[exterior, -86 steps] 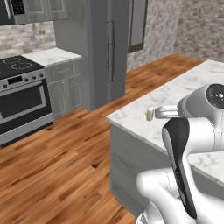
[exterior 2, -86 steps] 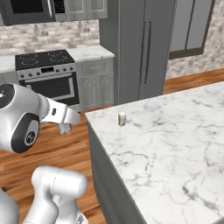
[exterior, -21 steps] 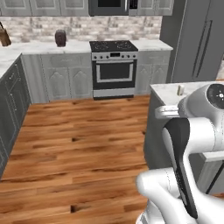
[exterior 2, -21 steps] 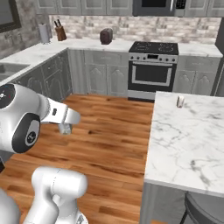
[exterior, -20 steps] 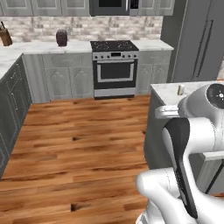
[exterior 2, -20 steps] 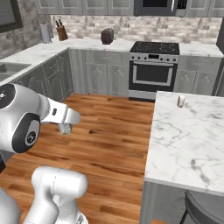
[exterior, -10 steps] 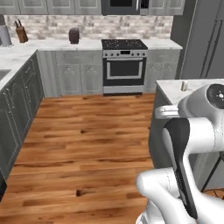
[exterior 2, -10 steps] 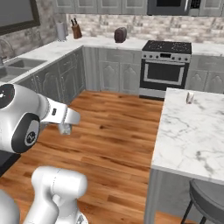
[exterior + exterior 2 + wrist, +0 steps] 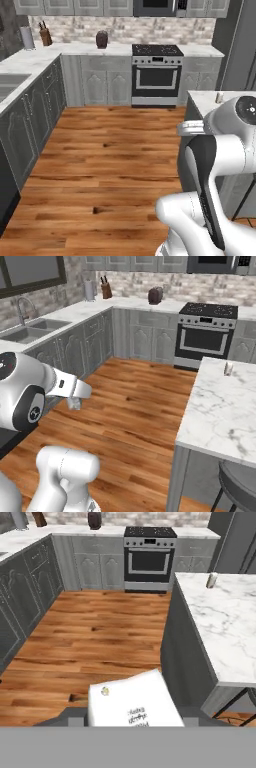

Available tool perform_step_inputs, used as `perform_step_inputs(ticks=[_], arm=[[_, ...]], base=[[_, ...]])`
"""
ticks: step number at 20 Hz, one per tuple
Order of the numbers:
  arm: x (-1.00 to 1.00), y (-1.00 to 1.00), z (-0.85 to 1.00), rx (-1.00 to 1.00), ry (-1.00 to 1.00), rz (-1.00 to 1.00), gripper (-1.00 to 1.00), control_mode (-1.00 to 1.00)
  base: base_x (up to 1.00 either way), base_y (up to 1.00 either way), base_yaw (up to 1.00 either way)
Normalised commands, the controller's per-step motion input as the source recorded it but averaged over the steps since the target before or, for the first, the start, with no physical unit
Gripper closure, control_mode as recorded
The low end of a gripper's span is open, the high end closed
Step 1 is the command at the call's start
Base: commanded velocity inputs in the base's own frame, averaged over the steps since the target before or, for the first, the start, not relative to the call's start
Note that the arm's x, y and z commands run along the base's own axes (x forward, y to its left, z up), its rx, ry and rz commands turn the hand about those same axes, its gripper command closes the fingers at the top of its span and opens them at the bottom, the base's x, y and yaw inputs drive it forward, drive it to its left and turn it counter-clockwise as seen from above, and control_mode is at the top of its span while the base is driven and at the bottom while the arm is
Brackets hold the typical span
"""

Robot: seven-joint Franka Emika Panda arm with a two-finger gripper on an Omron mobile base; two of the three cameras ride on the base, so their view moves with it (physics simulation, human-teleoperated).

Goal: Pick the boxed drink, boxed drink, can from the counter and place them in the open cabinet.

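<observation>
**A:** What is the gripper [image 9: 74, 402] doing at this moment?

**B:** It is closed on a boxed drink [image 9: 132, 702]. In the hand view the white carton fills the space at the bottom, just where the finger tips are, so it sits between the jaws. In the right base view a small pale box hangs under the hand, above the wooden floor [image 9: 100, 165].

**A:** So which step is it?

**B:** I judge it is the carrying step, toward the open cabinet. I do not see that cabinet here, so the base probably needs to drive or turn more.

**A:** How to do it well?

**B:** Keep the grip firm and the carton steady while the base moves, with the arm tucked so the box does not hit the counter [image 9: 227, 627] or the grey cabinets [image 9: 85, 341].

**A:** And the other things?

**B:** One small pale thing [image 9: 211, 580] stands near the far edge of the counter, close to its far left corner in the hand view, well apart from the gripper. It is too small to tell if it is the second carton or the can.
</observation>
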Motion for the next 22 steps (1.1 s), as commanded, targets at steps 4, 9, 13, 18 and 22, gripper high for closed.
perform_step_inputs(ticks=[4, 9, 13, 18, 22], arm=[[0.0, 0.0, 0.0, 0.0, 0.0, 0.0, 1.0, 1.0], [0.0, 0.0, 0.0, 0.0, 0.0, 0.0, 1.0, 1.0], [0.0, 0.0, 0.0, 0.0, 0.0, 0.0, 1.0, 1.0], [0.0, 0.0, 0.0, 0.0, 0.0, 0.0, 1.0, 1.0], [0.0, 0.0, 0.0, 0.0, 0.0, 0.0, 1.0, 1.0]], base=[[-0.42, -0.37, 0.28], [-0.6, -0.3, 0.27], [-0.71, -0.25, 0.27], [-0.67, -0.15, 0.28], [-0.37, 0.02, 0.34]])
